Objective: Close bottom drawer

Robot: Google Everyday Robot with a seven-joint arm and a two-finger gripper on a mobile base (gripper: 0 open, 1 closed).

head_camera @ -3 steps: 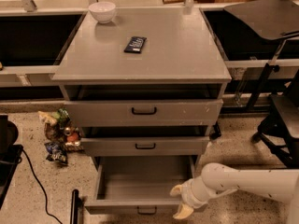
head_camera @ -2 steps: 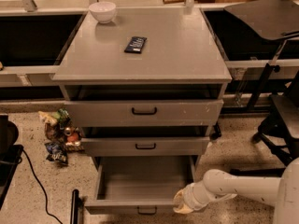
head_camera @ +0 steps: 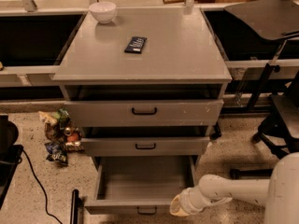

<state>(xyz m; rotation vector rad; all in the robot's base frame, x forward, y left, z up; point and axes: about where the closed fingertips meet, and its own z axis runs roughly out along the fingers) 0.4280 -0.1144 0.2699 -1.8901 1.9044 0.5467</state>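
The bottom drawer (head_camera: 145, 181) of the grey cabinet (head_camera: 140, 59) is pulled far out toward the camera. Its front panel lies near the lower border of the view. This front is the narrowest of the three, and it carries a small black loop handle (head_camera: 146, 211) in the middle. Inside, only a plain grey box with low side walls can be seen.

Above it, the middle drawer (head_camera: 145, 146) and the top drawer (head_camera: 144, 112) each stand a little open, and the top one is the widest, with pale scuffs at its right end.

The gripper (head_camera: 179, 205) is at the right front corner of the bottom drawer, at the end of the white arm (head_camera: 229, 190), which enters from the lower right. It is just beside the corner of the front panel, but contact cannot be confirmed. It is closed, and nothing is seen held in it.

On the right of the drawer there is speckled floor (head_camera: 233, 148), and further right the legs of a black chair (head_camera: 280, 125). On the left, snack packets (head_camera: 58, 136) lie near the cabinet, and a black cable (head_camera: 37, 181) runs over the floor.

On the cabinet top stand a white bowl (head_camera: 103, 11) and a dark packet (head_camera: 135, 44), well apart.
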